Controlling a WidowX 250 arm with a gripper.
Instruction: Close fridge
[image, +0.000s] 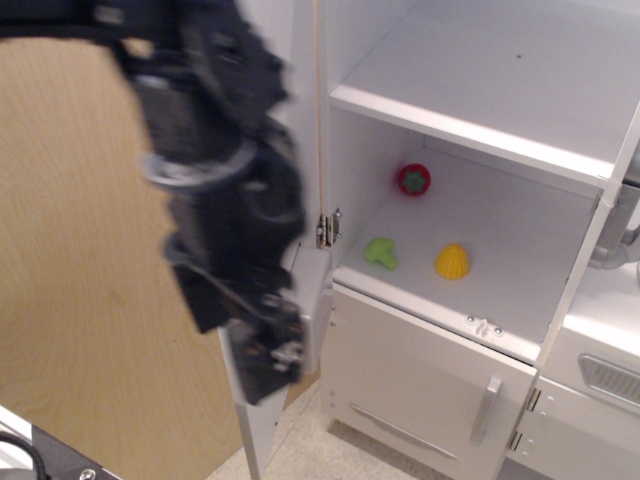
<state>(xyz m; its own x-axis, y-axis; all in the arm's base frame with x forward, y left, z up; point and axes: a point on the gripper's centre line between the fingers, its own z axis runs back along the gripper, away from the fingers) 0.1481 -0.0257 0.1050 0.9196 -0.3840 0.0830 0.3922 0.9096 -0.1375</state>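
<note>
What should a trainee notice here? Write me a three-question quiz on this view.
1. True or false: the fridge has its large door shut.
2. How many small toys lie on the lower shelf?
3. Which toy sits deepest inside? A) the yellow toy B) the green toy C) the red toy

Key: 1. False, it stands wide open. 2. Three. 3. C.
</note>
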